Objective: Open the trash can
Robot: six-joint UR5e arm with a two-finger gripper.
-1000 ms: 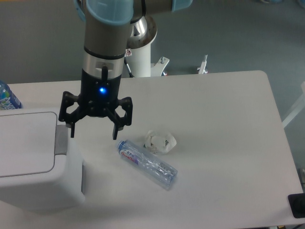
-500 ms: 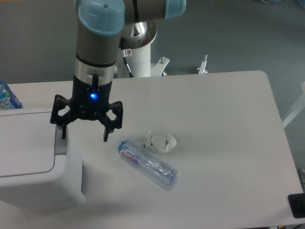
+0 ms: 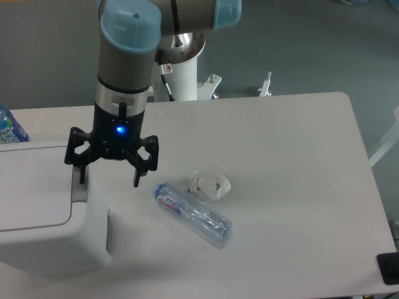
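Observation:
The trash can (image 3: 50, 243) is a large boxy white bin at the left front of the table, its flat lid (image 3: 31, 187) closed. A grey push tab (image 3: 78, 190) sits on the lid's right edge. My gripper (image 3: 109, 180) hangs open, fingers spread wide and pointing down. Its left finger (image 3: 81, 174) is right over the grey tab, at or just above it; contact cannot be told. The right finger hangs past the bin's right side above the table.
A clear plastic bottle (image 3: 193, 215) lies on its side right of the bin, with a crumpled clear wrapper (image 3: 210, 184) just behind it. Another bottle (image 3: 9, 128) stands at the far left edge behind the bin. The arm's white base (image 3: 184, 68) is behind the table.
The gripper has shifted left, from beside the bin's right edge to where its left finger is over the grey tab. Little movement in the last half second. The lid has not moved.

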